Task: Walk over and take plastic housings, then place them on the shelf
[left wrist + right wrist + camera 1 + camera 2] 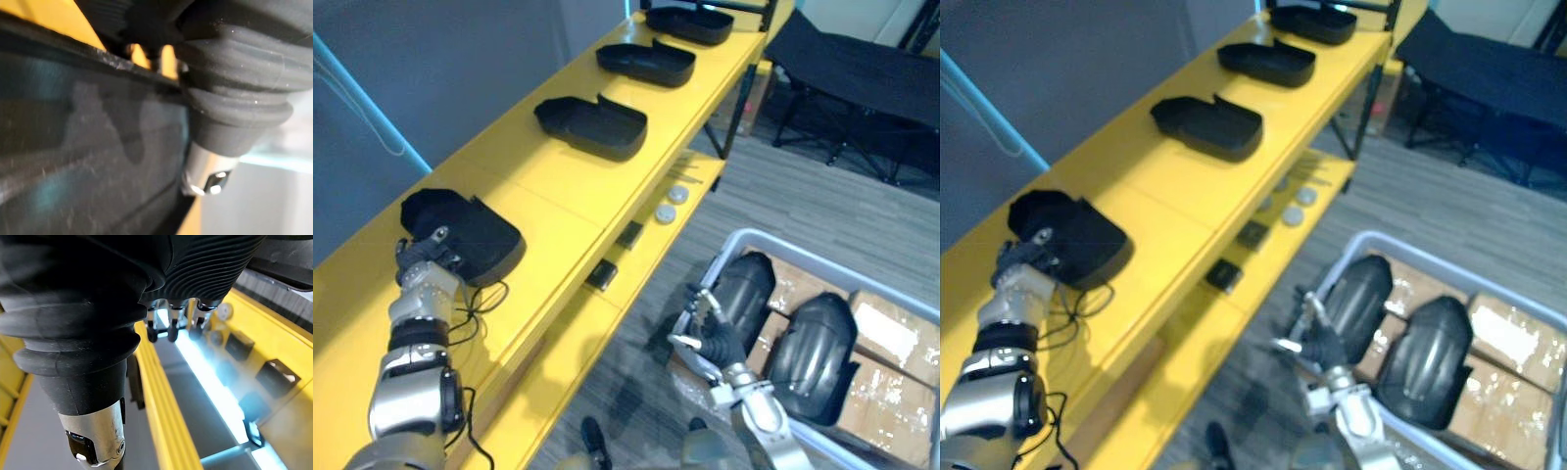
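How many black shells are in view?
6. Four stand in a row on the yellow shelf, the nearest shell at the left hand. Two lie in the grey bin beside the right hand. Others may be hidden.

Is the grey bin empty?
No, two black housings lie side by side in the bin.

- My left hand [429, 257]: cover's dark, ribbed, rubbery, matt.
- Shelf housing [470, 235]: blk plastic, matt.
- Shelf [558, 196]: yellow, smooth, slight sheen.
- Crate housings [818, 352]: glossier.
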